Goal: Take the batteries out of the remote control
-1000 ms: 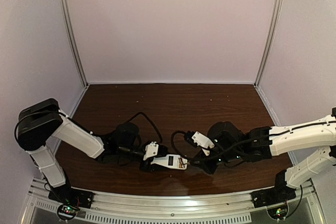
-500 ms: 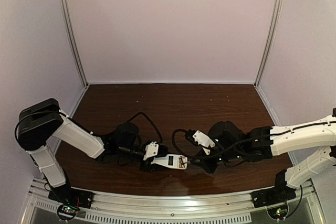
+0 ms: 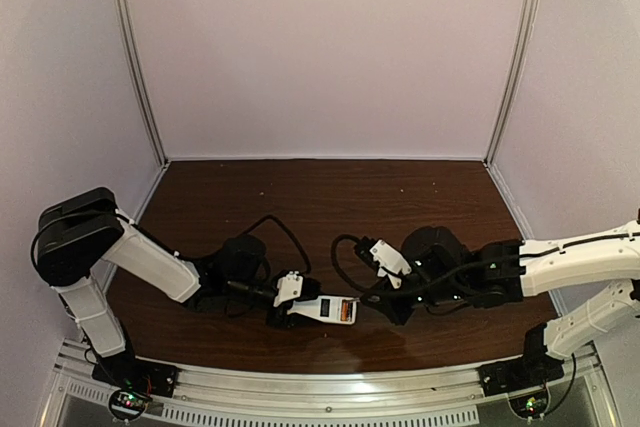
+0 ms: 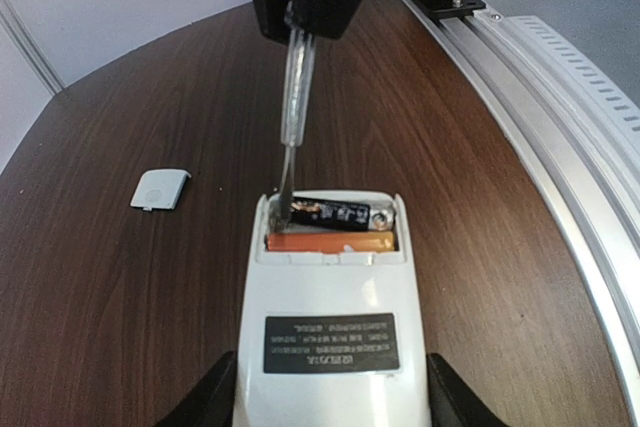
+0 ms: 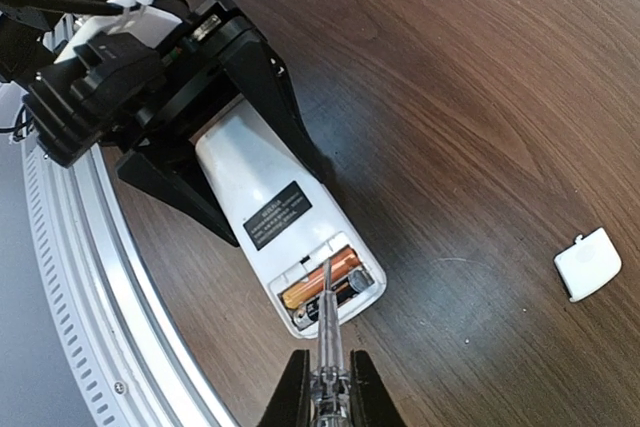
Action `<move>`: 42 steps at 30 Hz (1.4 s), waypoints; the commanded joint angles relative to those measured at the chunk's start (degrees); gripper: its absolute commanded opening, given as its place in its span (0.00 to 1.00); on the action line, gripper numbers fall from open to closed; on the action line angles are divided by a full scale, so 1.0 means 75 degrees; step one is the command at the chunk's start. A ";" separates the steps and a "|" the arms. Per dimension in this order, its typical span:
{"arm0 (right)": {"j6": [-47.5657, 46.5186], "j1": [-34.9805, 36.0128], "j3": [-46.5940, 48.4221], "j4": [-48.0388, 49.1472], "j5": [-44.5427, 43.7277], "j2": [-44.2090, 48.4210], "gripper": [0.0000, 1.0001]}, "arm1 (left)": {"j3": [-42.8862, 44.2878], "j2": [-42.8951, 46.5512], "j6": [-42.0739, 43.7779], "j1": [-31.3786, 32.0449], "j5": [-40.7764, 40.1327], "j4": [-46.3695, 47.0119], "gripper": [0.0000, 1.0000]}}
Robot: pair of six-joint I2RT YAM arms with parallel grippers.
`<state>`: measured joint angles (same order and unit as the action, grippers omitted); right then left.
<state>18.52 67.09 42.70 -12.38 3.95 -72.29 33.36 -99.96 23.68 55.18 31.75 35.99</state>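
Your left gripper [image 4: 330, 392] pinches the remote control [image 4: 330, 317] | 2 batteries [image 4: 335, 229] lie crosswise in its open end, toward your right gripper [image 5: 325, 382] | that one clamps the screwdriver [image 5: 325, 322], tip at one end of the dark battery [image 4: 345, 213]

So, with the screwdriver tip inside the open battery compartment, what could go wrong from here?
1. The screwdriver tip sits at one end of the dark battery; it may slip off and gouge the remote control.
2. The left jaws grip the remote only by its sides, so levering might twist it loose.
3. A popped battery could roll toward the metal rail close by.
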 commanded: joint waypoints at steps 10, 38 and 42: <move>0.0247 -0.0017 0.0342 -0.0873 -0.0714 -0.0281 0.00 | 0.0087 -0.0060 -0.0070 -0.0036 -0.0073 0.0358 0.00; -0.0284 0.0074 0.0342 -0.0228 0.0729 -0.0618 0.00 | 0.0133 -0.0124 -0.0029 -0.0033 -0.0084 0.0293 0.00; -0.0215 0.0074 0.0252 -0.0284 0.0570 -0.0375 0.00 | 0.0133 -0.0136 -0.0040 -0.0040 -0.0073 0.0317 0.00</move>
<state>16.86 67.33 45.58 -14.90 8.08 -77.89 33.39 -100.44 23.53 55.07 31.24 34.68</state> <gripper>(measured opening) 0.105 0.562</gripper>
